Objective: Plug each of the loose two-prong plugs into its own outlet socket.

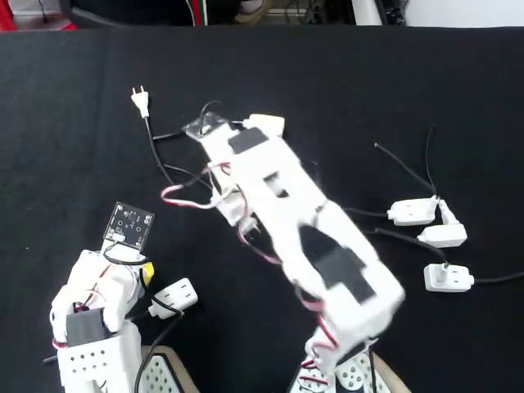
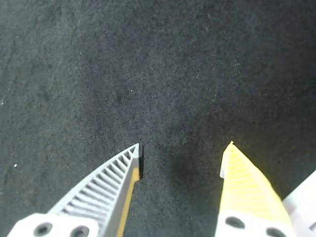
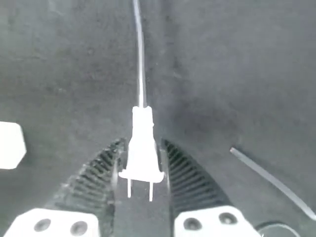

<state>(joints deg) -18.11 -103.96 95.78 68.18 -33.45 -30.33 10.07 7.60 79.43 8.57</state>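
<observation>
Plug point(image 3: 142, 148), light, rigid and probably slippery, is pinched at its body by the right pincer point(image 3: 142, 144), prongs toward the wrist, limp cord point(image 3: 140, 59) trailing ahead. Left pincer point(image 2: 183, 144) is spread and empty.

**Two white arms with black servo blocks**

Both arms are white plastic with black servo blocks set in. The right arm point(image 1: 303, 237) carries looped red and white cables point(image 1: 176, 196). The left arm point(image 1: 94, 315) bears a black square circuit board point(image 1: 129, 225), with a perforated white block well behind that board. The left gripper point(image 2: 183, 145) pairs a white ribbed finger with a yellow one. The right gripper point(image 3: 142, 143) has dark ribbed fingers on white mounts with screw holes.
</observation>
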